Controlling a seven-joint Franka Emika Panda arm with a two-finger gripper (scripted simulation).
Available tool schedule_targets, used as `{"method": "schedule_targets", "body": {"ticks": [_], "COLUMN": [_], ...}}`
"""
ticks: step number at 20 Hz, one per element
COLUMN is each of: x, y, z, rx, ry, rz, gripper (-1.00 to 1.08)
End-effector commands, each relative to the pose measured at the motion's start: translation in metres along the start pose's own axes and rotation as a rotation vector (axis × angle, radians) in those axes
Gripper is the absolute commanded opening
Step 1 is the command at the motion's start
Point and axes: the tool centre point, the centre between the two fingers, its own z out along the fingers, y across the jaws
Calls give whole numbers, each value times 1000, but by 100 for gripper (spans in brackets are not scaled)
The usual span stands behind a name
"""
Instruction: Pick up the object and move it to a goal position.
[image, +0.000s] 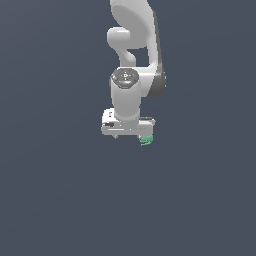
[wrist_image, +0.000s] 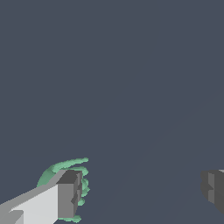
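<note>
Exterior view: the white Franka arm hangs down from the top of the frame over a plain dark grey-blue floor, its wrist pointing straight downward. The gripper sits at the arm's lower end as a broad white and grey block. The small green lumpy object shows at the underside of that block, at the end toward the exterior view's right, touching or just beside the finger there; only a little of it is visible past the hand. From this view I cannot tell whether it rests on the floor or is off it. Wrist view: the two dark grey fingertips stand well apart, with wide bare floor between them. The green object lies against the outer face of one finger, its ridged lobes curling around the pad's edge, not in the gap between the pads. The other finger is well clear of it. The fingers are spread and released; nothing is gripped between them.
</note>
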Motion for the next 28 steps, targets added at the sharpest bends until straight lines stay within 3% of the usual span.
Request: {"method": "schedule_targets", "body": {"ticks": [1,14,28], "x": [-6,-62,-72], "y": [-11,-84,-94], "z": [6,48,66], "rx": [-3,-17,-17], "ry": [2,24,27], "rz": [-4,-34,-40], "gripper": [100,100,100]}}
